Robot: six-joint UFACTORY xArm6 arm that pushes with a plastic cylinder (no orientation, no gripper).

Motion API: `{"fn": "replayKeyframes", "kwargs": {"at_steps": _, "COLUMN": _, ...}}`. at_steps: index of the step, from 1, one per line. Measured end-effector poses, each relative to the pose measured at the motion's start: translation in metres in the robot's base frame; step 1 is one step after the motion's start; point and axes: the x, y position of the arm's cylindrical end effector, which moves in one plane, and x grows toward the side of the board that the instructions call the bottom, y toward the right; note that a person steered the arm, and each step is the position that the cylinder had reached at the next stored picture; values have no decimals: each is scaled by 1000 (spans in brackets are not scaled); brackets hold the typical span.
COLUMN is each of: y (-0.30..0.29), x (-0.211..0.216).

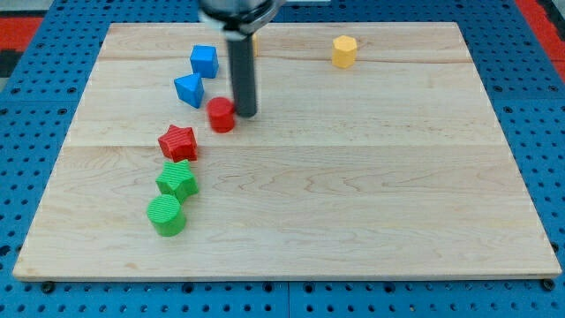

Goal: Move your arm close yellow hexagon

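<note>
The yellow hexagon (344, 51), a small faceted block of even yellow, is seen upright near the back edge of the counter (353, 194), a little right of centre, well apart from everything else. The counter is a pale wooden board laid on blue perforated panelling (35, 79). No claw is fitted; my tip (245, 115) is set down just right of the red cylinder (222, 115), far left of the hexagon. A blue cube, a blue triangle, a red star and green blocks are ranged leftward.
</note>
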Motion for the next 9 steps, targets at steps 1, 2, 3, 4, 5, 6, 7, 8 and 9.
{"fn": "replayKeyframes", "kwargs": {"at_steps": 1, "y": -23, "x": 2}}
{"fn": "replayKeyframes", "kwargs": {"at_steps": 2, "y": 6, "x": 25}}
{"fn": "replayKeyframes", "kwargs": {"at_steps": 3, "y": 17, "x": 36}}
{"fn": "replayKeyframes", "kwargs": {"at_steps": 4, "y": 58, "x": -4}}
{"fn": "replayKeyframes", "kwargs": {"at_steps": 5, "y": 61, "x": -35}}
{"fn": "replayKeyframes", "kwargs": {"at_steps": 6, "y": 24, "x": -63}}
{"fn": "replayKeyframes", "kwargs": {"at_steps": 7, "y": 13, "x": -87}}
{"fn": "replayKeyframes", "kwargs": {"at_steps": 8, "y": 35, "x": -95}}
{"fn": "replayKeyframes", "kwargs": {"at_steps": 9, "y": 90, "x": -109}}
